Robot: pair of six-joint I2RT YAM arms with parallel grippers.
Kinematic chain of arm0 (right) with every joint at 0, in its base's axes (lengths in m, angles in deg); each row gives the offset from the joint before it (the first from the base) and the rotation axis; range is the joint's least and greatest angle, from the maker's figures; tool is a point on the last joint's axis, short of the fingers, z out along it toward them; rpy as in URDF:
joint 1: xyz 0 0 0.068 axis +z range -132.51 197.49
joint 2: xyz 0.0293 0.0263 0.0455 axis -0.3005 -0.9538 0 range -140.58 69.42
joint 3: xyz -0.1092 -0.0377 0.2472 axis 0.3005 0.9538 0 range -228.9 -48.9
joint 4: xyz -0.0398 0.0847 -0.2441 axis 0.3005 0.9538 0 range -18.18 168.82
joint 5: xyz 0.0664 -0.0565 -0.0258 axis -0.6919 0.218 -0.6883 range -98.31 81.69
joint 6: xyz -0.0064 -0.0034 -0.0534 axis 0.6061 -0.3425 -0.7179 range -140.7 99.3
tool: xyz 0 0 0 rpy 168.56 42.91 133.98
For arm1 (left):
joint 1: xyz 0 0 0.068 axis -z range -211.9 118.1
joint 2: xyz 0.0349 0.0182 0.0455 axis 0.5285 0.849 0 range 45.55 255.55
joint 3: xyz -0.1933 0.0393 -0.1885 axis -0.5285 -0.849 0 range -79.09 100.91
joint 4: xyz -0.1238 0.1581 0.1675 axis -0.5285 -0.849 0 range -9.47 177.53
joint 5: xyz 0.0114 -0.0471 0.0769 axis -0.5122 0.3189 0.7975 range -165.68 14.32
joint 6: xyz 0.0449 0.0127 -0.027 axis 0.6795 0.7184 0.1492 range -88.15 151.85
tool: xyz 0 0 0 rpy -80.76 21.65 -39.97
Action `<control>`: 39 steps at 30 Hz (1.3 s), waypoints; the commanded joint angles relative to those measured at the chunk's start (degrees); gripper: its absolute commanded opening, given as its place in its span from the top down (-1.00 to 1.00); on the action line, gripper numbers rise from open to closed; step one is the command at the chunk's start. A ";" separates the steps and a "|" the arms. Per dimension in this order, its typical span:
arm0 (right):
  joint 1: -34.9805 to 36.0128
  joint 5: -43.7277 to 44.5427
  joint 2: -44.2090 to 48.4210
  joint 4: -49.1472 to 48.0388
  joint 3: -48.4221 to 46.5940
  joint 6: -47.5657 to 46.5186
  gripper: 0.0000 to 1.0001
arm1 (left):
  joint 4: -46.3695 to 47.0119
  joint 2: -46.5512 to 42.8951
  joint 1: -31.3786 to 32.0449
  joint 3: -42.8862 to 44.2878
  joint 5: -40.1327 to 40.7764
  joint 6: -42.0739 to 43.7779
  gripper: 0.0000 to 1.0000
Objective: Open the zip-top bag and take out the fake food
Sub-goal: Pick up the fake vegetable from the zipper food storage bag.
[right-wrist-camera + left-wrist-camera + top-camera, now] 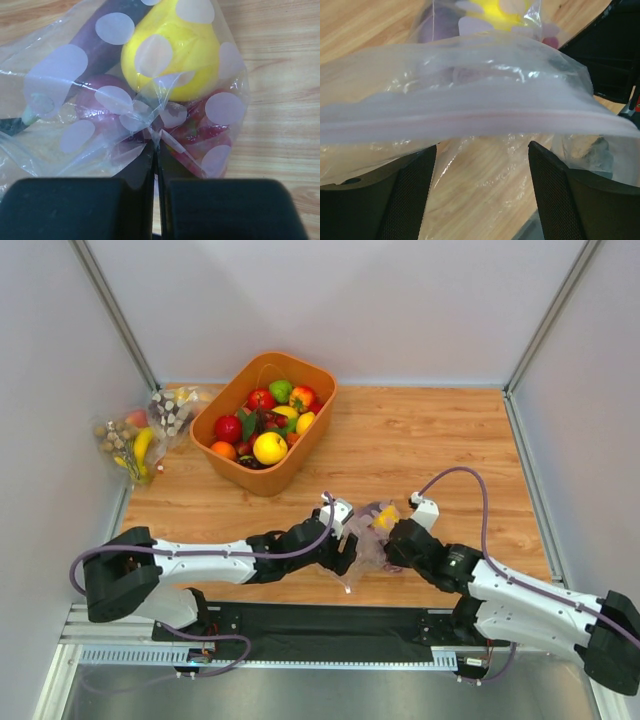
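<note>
Now right gripper (156,152) clamps the bag (60,75); left gripper (480,147), jaws apart at the zip strip (470,117), should bite one lip only.

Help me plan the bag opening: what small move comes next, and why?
Probably close the left gripper on the zip strip: it runs across just beyond its open fingers, while the right gripper is shut on the zip-top bag, anchoring it.
</note>
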 commanded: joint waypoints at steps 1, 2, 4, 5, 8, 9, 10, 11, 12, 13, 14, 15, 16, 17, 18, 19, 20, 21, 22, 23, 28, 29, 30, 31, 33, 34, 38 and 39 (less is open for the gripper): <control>-0.19 -2.87 5.06 1.26 0.04 -0.63 0.99 | 2.45 -6.42 -0.18 0.93 1.98 1.72 -0.61; -0.10 -3.22 6.56 1.70 -0.14 -0.72 0.99 | 2.44 -7.49 -0.18 0.67 2.42 2.15 -0.61; -0.10 -4.18 10.60 2.93 -0.32 -0.54 0.99 | 1.66 -9.60 -0.44 0.49 3.22 2.86 -0.61; -0.10 -4.54 11.83 3.11 -0.32 -0.45 0.99 | 1.48 -9.78 -0.62 0.49 3.39 2.95 -0.61; -0.10 -5.68 14.92 4.34 -0.23 -0.10 0.99 | 0.16 -8.73 -1.32 1.28 4.54 3.30 -0.61; -0.10 -6.20 15.27 4.69 -0.14 0.07 0.99 | 0.07 -7.16 -1.67 1.72 4.80 3.47 -0.61; -0.10 -6.47 15.36 5.13 0.03 0.25 0.99 | -0.02 -6.28 -1.94 1.98 4.80 3.48 -0.60; -0.10 -6.56 15.27 5.40 0.38 0.34 0.99 | -0.11 -5.31 -2.02 2.33 5.06 3.39 -0.57; -0.10 -7.08 15.36 5.57 0.65 0.60 0.99 | -0.37 -3.39 -2.11 3.03 5.67 3.30 -0.55; -0.10 -7.09 15.45 5.84 0.82 0.77 0.99 | -0.63 -2.41 -2.11 3.47 5.94 3.30 -0.54; -0.10 -7.35 15.80 5.93 1.17 0.78 0.99 | -0.98 -1.44 -2.11 3.91 6.21 3.21 -0.54; -0.10 -7.44 16.06 6.01 1.18 0.86 0.99 | -1.25 0.22 -2.11 4.70 7.69 3.13 -0.48; -0.01 -7.44 16.41 6.45 1.18 0.86 0.99 | -1.42 1.02 -2.11 5.14 8.92 2.69 -0.45; -0.10 -7.44 17.02 6.89 1.00 0.86 0.99 | -1.60 1.64 -2.20 5.41 9.98 2.51 -0.39; -0.10 -6.92 17.47 7.33 0.65 0.86 0.99 | -1.69 2.42 -2.46 5.85 11.47 2.34 -0.37; -0.10 -6.74 17.90 8.55 0.47 0.86 0.99 | -1.51 2.69 -2.55 5.94 12.18 1.38 -0.36; -0.10 -6.48 18.52 9.09 0.30 0.86 0.99 | -1.16 2.87 -2.73 5.77 12.53 0.93 -0.36; -0.01 -5.95 18.96 9.61 -0.05 0.86 0.99 | -0.55 3.13 -3.16 5.59 13.23 0.41 -0.35; -0.10 -5.60 19.23 10.40 -0.06 0.69 0.93 | -0.29 3.22 -3.26 5.50 13.67 -0.38 -0.36; -0.10 -5.33 19.66 10.76 -0.06 0.78 0.88 | -0.02 3.48 -3.34 5.50 14.03 -0.74 -0.36; -0.19 -0.59 20.02 13.04 -2.07 0.60 0.35 | 1.65 5.16 -3.78 5.76 12.54 -2.06 -0.36; -0.19 1.07 19.76 13.31 -2.69 0.25 0.32 | 2.00 5.51 -3.78 5.94 11.75 -2.23 -0.35; -0.27 1.69 19.49 13.74 -3.48 0.08 0.28 | 2.09 5.68 -3.78 6.11 11.40 -2.67 -0.36; -0.36 2.22 18.80 13.84 -5.14 -0.27 0.26 | 2.18 5.77 -3.78 6.11 11.13 -2.76 -0.36; -1.33 3.19 17.65 13.84 -6.55 -1.24 0.21 | 2.35 5.77 -3.78 6.38 10.43 -3.29 -0.36; -1.77 3.28 16.43 13.75 -6.99 -1.59 0.12 | 2.44 5.69 -3.78 6.38 10.25 -3.47 -0.36; -6.42 0.30 13.17 9.80 -6.04 -3.26 -0.09 | 3.14 4.81 -3.78 6.55 9.81 -4.08 -0.36; -7.12 -0.40 12.47 7.79 -5.42 -3.70 -0.12 | 3.06 4.54 -3.78 6.64 9.90 -4.17 -0.36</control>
